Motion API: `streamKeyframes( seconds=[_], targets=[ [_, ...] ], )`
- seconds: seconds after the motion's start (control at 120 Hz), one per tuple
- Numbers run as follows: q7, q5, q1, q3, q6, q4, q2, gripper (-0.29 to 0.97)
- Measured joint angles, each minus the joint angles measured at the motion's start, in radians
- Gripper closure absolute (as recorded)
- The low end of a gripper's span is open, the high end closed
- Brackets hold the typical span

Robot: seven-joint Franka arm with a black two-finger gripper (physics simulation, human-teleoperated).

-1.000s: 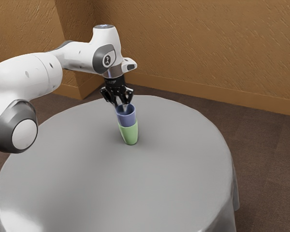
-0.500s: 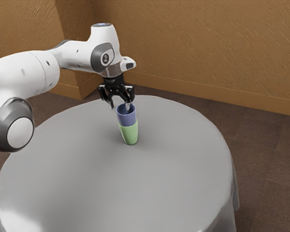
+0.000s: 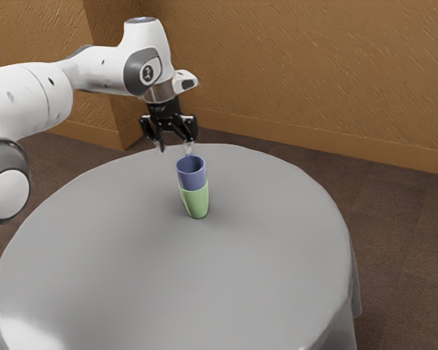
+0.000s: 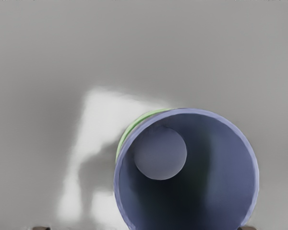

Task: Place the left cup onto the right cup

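Grey round table carries everything, with wide bare cloth on every side of the stack and the table edge well away. White arm comes in from the exterior view's left, pulled up and back compared with a second ago.

Green cup stands upright near the table's middle. Blue cup is nested in it, rim proud of the green one. Wrist view agrees: blue cup mouth is right under the hand, with a sliver of green cup outside it.

Gripper: a second ago its fingers straddled the blue rim. Now it's lifted clear, fingers spread, holding nothing, just above the stack.

Read: release done, stack stands unaided, placement looks complete. Room upward is free. Only risk is clipping the blue rim if the hand dips.
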Motion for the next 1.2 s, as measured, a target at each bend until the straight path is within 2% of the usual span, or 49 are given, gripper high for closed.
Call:
streamKeyframes(
  seconds=[0.467, 0.892, 1.2],
  targets=[
    [0.004, 0.009, -0.002, -0.018, -0.053, -0.101, -0.175, 0.03],
    [0.007, 0.031, -0.002, -0.033, -0.191, -0.185, -0.375, 0.0],
    [0.008, 0.038, -0.004, -0.04, -0.294, -0.194, -0.469, 0.0]
  ],
)
